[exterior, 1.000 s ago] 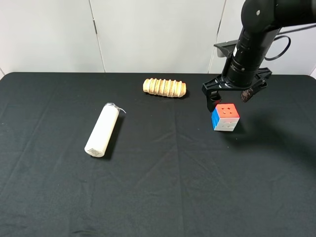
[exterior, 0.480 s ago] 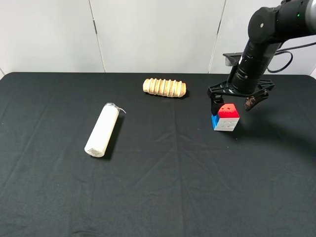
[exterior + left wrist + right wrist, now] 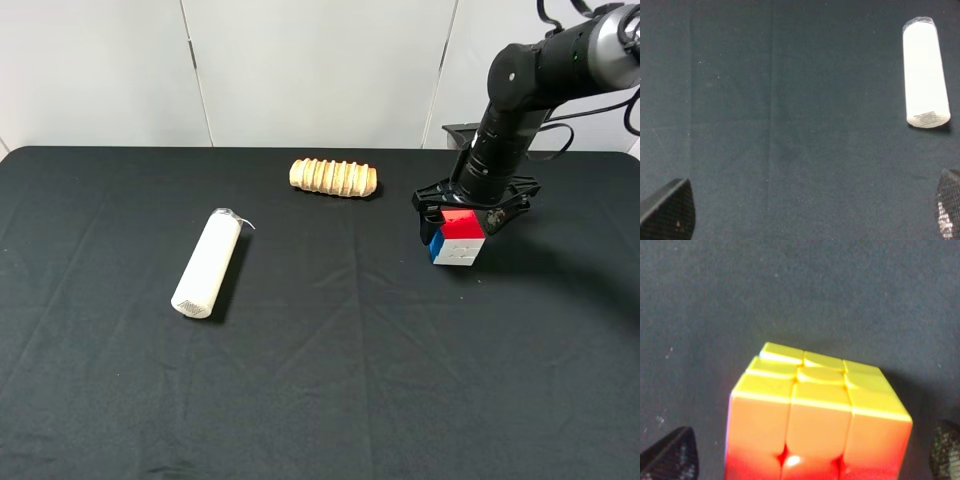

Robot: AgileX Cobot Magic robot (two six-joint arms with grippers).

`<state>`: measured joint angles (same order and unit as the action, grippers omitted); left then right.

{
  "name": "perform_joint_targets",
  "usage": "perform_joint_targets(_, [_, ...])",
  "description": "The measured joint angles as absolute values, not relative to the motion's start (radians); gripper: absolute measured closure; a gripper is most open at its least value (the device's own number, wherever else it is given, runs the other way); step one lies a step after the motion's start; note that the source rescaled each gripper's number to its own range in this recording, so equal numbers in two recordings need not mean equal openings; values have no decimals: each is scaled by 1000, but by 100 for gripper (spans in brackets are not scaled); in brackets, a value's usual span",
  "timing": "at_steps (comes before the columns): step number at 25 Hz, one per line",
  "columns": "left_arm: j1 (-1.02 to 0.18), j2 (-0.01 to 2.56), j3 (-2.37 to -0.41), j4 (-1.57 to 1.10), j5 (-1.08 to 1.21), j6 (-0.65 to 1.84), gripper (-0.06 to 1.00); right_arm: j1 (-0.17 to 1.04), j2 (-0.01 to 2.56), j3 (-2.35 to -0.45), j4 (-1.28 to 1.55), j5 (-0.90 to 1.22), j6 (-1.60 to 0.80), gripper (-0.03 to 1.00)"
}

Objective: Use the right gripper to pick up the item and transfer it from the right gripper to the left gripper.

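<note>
Now straddling cube (image 3: 458,238) with right gripper (image 3: 461,213): jaws spread, gaps both sides, nothing gripped. Cube down on black table (image 3: 320,400), right of wooden roller (image 3: 333,177). Left gripper (image 3: 807,215) wide, empty. White cylinder (image 3: 207,263) left of roller.

The puzzle cube (image 3: 457,237) sits flat on the black tabletop (image 3: 320,380), on the right side towards the back. From the high view its top face is red, its left face blue and its front face white. The right wrist view shows the cube (image 3: 815,415) with orange and yellow faces.

The right gripper (image 3: 461,218), a black claw on a glossy black arm, points down over the cube. Its jaws are spread, with one finger on each side of the cube. In its wrist view, the right gripper (image 3: 807,455) leaves a gap on both sides.

The left gripper (image 3: 807,212) shows only two dark fingertips, spread wide above the tabletop.
</note>
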<state>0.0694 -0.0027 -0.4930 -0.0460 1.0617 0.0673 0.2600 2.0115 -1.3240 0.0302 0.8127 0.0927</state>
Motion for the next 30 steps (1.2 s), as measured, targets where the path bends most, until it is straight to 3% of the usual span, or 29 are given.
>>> perform_joint_targets(16, [69,-3,-493,-46,1062,67,6,260,2041,-1324,30,782,93,-3])
perform_joint_targets(18, [69,-3,-493,-46,1062,67,6,260,2041,-1324,30,781,93,8])
perform_joint_targets(19, [69,-3,-493,-46,1062,67,6,260,2041,-1324,30,780,93,19])
perform_joint_targets(21, [69,-3,-493,-46,1062,67,6,260,2041,-1324,30,779,93,49])
perform_joint_targets(23, [69,-3,-493,-46,1062,67,6,260,2041,-1324,30,774,93,95])
perform_joint_targets(30, [69,-3,-493,-46,1062,67,6,260,2041,-1325,30,766,93,97])
